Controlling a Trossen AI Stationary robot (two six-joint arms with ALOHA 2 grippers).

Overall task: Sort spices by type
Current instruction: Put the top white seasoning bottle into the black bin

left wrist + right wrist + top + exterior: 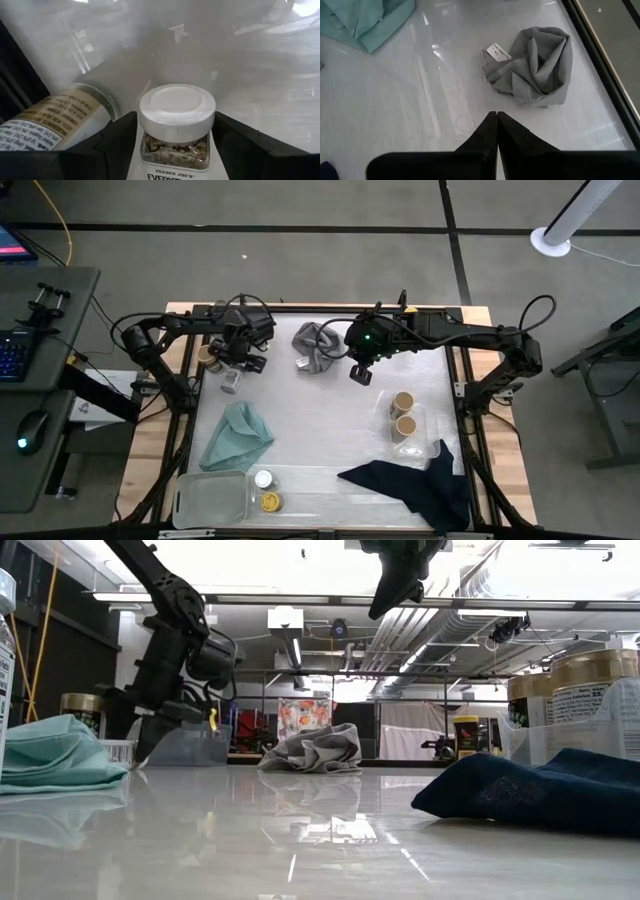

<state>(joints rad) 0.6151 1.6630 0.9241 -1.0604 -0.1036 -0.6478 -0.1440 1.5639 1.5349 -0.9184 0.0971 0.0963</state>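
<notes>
My left gripper point(238, 370) is at the table's far left, closing on a white-capped spice jar point(176, 125). A tan-topped jar point(207, 357) stands close by. My right gripper point(360, 373) hangs shut and empty above the table, next to the crumpled grey cloth point(535, 65). Two tan-topped jars point(404, 412) stand in a clear tray point(428, 442) at the right. A white-capped jar point(263, 478) and a yellow-capped jar point(270, 502) stand near the near edge. My left gripper is closing on the white-capped jar at its glass body just under the cap point(175, 150), with the jar not yet pinched between the two fingers point(117, 142). They come slanting down from above, and the jar lies on its side between them. It rests on the table.
A teal cloth point(236, 436) lies left of the middle and a navy cloth point(415, 485) at the near right. A clear tray point(210, 498) sits at the near left corner. Open tabletop lies in the middle, between the cloths.
</notes>
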